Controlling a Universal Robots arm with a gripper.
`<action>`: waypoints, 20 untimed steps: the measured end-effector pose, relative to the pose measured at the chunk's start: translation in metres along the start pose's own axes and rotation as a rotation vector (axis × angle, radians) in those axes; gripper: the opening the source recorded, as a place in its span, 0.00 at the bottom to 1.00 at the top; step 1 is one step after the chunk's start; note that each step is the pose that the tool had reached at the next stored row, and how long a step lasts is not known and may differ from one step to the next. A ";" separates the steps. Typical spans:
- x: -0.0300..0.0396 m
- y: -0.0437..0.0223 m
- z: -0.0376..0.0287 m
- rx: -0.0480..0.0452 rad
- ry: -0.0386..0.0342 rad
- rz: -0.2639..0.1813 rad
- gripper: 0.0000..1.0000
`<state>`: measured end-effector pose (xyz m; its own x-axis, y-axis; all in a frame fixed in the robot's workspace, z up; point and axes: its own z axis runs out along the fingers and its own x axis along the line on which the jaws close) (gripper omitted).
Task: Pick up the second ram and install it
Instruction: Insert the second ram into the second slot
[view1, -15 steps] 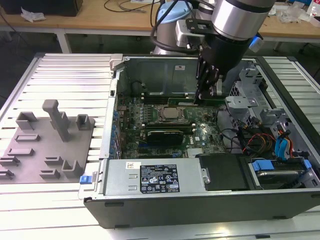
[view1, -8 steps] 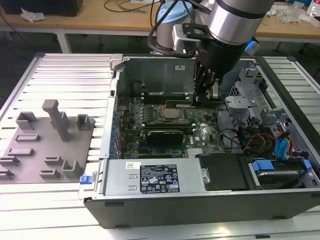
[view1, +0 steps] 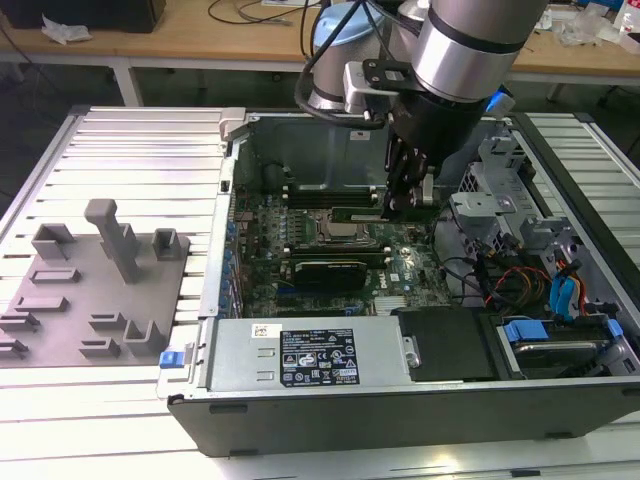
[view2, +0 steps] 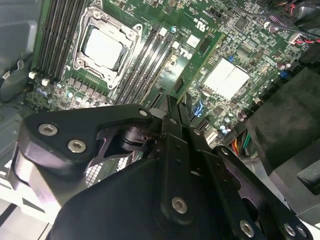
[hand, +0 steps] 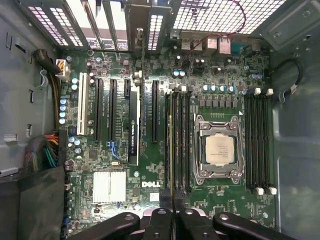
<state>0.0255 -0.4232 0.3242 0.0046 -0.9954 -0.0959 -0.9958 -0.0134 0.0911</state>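
Note:
The second ram (view1: 352, 213) is a narrow green stick held level inside the open computer case, just above the motherboard and beside the processor socket (view1: 335, 232). My gripper (view1: 402, 203) is shut on one end of it. In the second wrist view the ram (view2: 199, 62) runs out from between the black fingers (view2: 169, 107) over the board. In the first wrist view the ram (hand: 171, 150) appears edge-on as a thin line over the memory slots (hand: 181, 140) next to the socket (hand: 219, 150), with my gripper (hand: 172, 214) closed around it.
A black-shrouded expansion card (view1: 325, 270) stands on the near side of the socket. The power supply (view1: 310, 355), the drive cage (view1: 500, 210) and coloured cables (view1: 530, 280) fill the case's near and right parts. A grey fixture plate (view1: 90, 280) lies outside the case on the exterior view's left.

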 end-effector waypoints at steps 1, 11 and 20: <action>0.0001 -0.0001 0.0015 0.0000 0.0000 0.000 0.13; 0.0015 -0.0015 0.0161 0.0000 0.0000 0.000 0.13; 0.0024 -0.0019 0.0249 0.0001 0.0000 0.000 0.13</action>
<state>0.0251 -0.4232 0.2991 0.0043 -0.9954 -0.0959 -0.9958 -0.0131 0.0910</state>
